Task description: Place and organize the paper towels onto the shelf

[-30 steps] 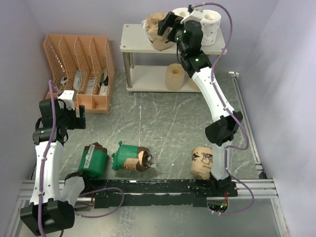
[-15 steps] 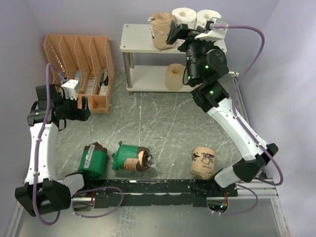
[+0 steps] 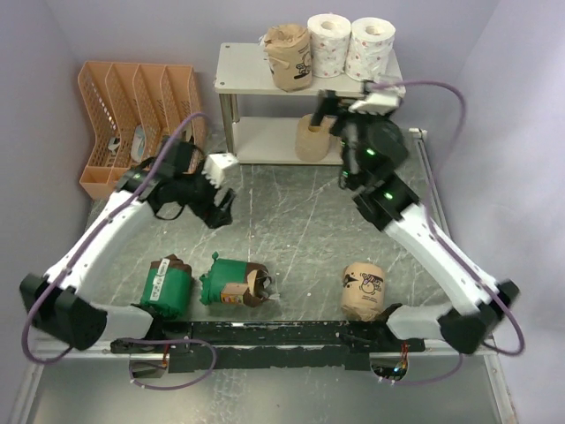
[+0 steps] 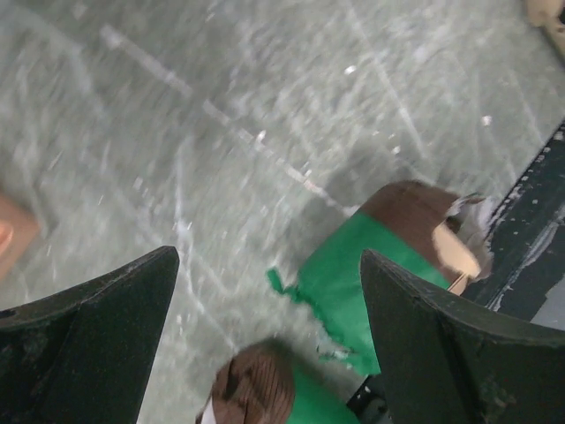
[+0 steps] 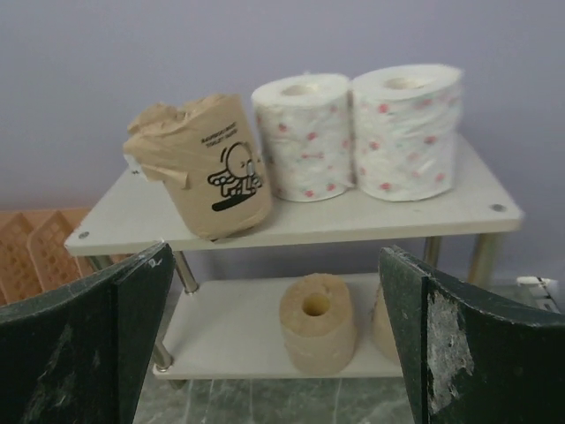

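Observation:
The shelf (image 3: 243,75) stands at the back. Its top board carries a brown printed paper towel roll (image 3: 290,58) and two white red-specked rolls (image 3: 328,44) (image 3: 371,49). A tan roll (image 3: 311,137) sits on the lower board. On the table lie two green-wrapped rolls (image 3: 168,287) (image 3: 231,283) and a brown printed roll (image 3: 362,290). My right gripper (image 3: 334,115) hangs open and empty in front of the shelf (image 5: 115,221), facing the tan roll (image 5: 318,322). My left gripper (image 3: 216,208) is open and empty above the green roll (image 4: 371,274).
An orange perforated file organizer (image 3: 132,97) stands at the back left. A black rail (image 3: 282,334) runs along the near edge, and a metal frame (image 3: 441,212) borders the right side. A second tan roll (image 5: 387,322) peeks from behind my right finger.
My right gripper has drawn back from the top board, leaving the brown printed roll there. My left arm has swung right, from beside the organizer to above the green rolls.

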`<state>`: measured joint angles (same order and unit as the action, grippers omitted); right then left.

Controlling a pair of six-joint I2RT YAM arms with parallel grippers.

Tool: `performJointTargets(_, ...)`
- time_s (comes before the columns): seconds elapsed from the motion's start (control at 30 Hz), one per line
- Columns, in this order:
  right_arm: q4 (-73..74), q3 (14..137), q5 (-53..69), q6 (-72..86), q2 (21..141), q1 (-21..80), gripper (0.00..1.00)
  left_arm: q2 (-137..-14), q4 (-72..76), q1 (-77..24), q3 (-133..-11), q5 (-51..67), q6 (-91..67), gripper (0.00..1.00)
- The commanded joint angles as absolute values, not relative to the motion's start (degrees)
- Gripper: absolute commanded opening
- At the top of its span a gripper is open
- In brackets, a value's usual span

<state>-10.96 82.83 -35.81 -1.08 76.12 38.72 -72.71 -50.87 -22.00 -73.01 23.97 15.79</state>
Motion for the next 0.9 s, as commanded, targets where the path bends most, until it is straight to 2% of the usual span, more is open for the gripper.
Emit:
performJointTargets(0.0,-8.31,78.60,-37.24,2.00,62.23,38.69,1.00,-81.02,-47.70,-34.20,-81.49,26.10,17.90,0.95)
performJointTargets(0.17,5.25,79.78,-26.56,3.47,48.77,38.64,1.00,-97.60,-50.20,-42.77,-93.85,39.62,27.13,0.95)
performJointTargets(0.3,13.29,79.59,-22.85,7.75,41.90,38.61,1.00,-115.59,-65.75,-45.27,-116.52,54.12,36.52,0.95)
performJointTargets(0.43,20.33,79.15,-22.78,12.65,38.04,38.59,1.00,-132.14,-77.34,-48.81,-135.26,58.92,43.70,0.95)
performJointTargets(0.63,22.63,75.67,-22.04,18.05,31.36,38.26,1.00,-134.43,-63.01,-53.51,-128.08,57.90,37.13,0.95)
performJointTargets(0.87,27.30,75.84,-22.73,18.39,31.69,37.38,1.00,-136.99,-55.33,-56.69,-128.70,64.62,29.68,0.95)
